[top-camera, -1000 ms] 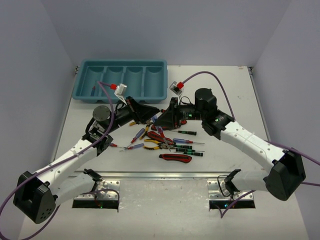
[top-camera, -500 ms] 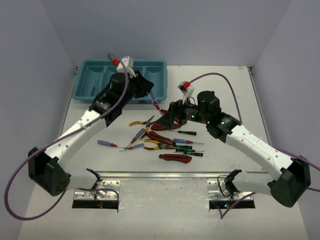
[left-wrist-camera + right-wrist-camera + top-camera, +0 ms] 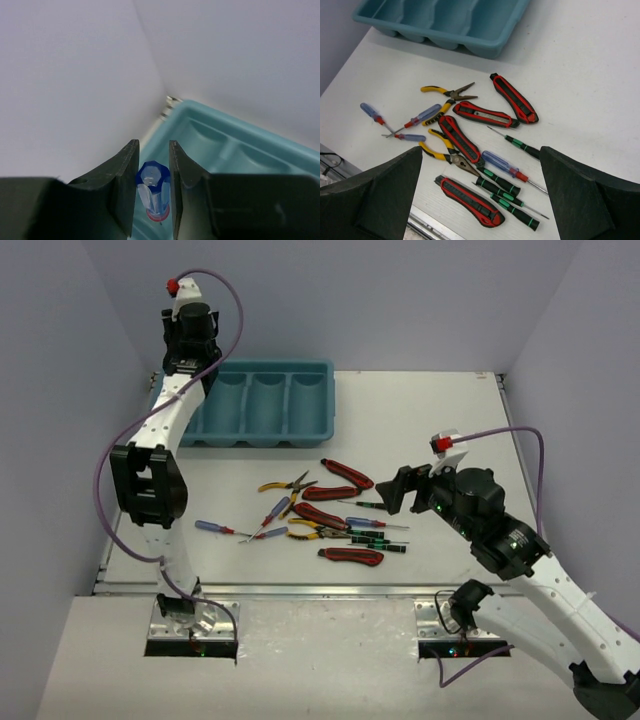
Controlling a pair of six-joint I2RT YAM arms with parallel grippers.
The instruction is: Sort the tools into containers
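Progress looks slight from where I stand. Only two tools are off the tabletop, one of them already in the tray's leftmost compartment. The left gripper is clenched on a blue-handled screwdriver, handle pinched between its two fingers. It hangs high above the left end of the teal tray, which sits at the tabletop's far left corner. The screwdriver is not yet released, so I would not count that one as sorted.

The compartments I can see into show no tools. The leftmost one is partly hidden behind the left arm in the overhead view, and the wrist view shows only a slice of it, so I cannot vouch for its whole floor.

Everything else lies in a loose cluster on the middle of the tabletop, toward its near edge and well apart from the tray:
- four red-and-black utility knives
- two yellow-handled pliers
- several thin precision screwdrivers with green bands
- four loose blue screwdrivers

Some of them overlap or touch. One pair of pliers lies against a knife, and the thin drivers are bunched close together toward the right of the pile.

The right gripper hangs above the right side of that cluster with its jaws spread wide and nothing between them.

My reading is that the job is close to its start. One drop is pending and more than a dozen tools have yet to be carried across, each kind presumably to its own compartment.
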